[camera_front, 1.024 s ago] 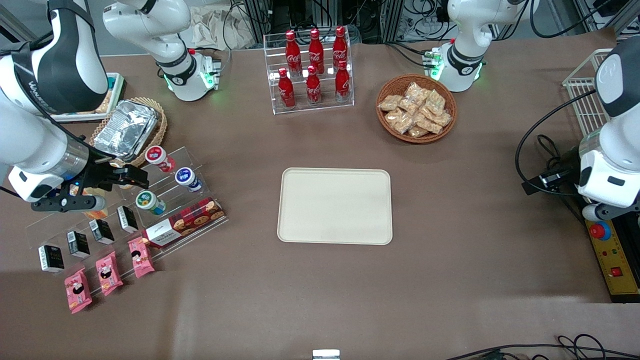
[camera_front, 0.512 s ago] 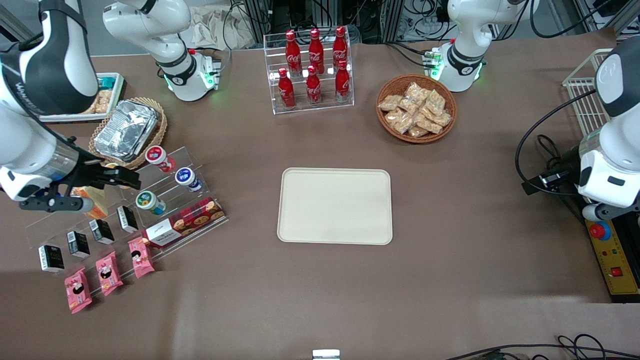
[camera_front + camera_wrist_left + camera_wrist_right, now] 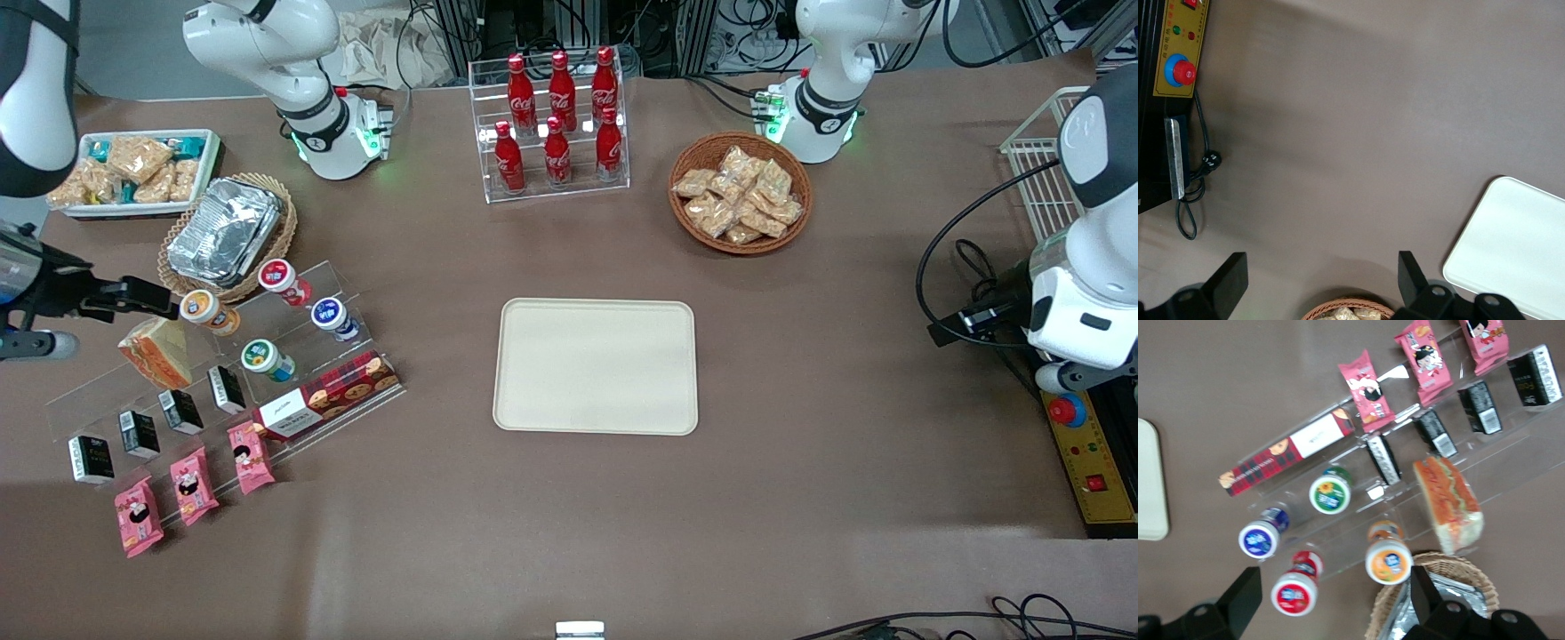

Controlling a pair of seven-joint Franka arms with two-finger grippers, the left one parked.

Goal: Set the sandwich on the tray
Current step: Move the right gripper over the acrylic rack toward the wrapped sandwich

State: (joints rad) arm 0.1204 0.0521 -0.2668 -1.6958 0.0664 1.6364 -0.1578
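Here's the gripper [image 3: 1335, 581], fingers spread wide with nothing between them, hanging over the clear stepped display stand [image 3: 293, 356] at the working arm's end of the tabletop [image 3: 800, 498]. In the front view it sits right at the frame's edge at that end, about mid-height.

And there's the sandwich [image 3: 158, 351]: a wrapped wedge lying tilted on an upper step of the stand, orange-red and green filling showing along its side in the right wrist view. The gripper is high above the sandwich, not touching it. Just beside the sandwich lies an orange-lidded cup [image 3: 208, 311], with a red-lidded cup [image 3: 283, 278], a blue-lidded cup [image 3: 332, 316] and a green-lidded cup [image 3: 262, 357] lined up on the steps nearby.

The tray [image 3: 596, 366] lies flat in the middle of the frame, well apart from the sandwich.

Lower on the stand, nearer the front camera, a row of small black boxes [image 3: 182, 411], the red cookie box [image 3: 329, 396] and pink packets [image 3: 191, 484]. Higher in the frame, the foil container [image 3: 227, 227] in its wicker holder, and a white bin [image 3: 133, 173] of snack packs.
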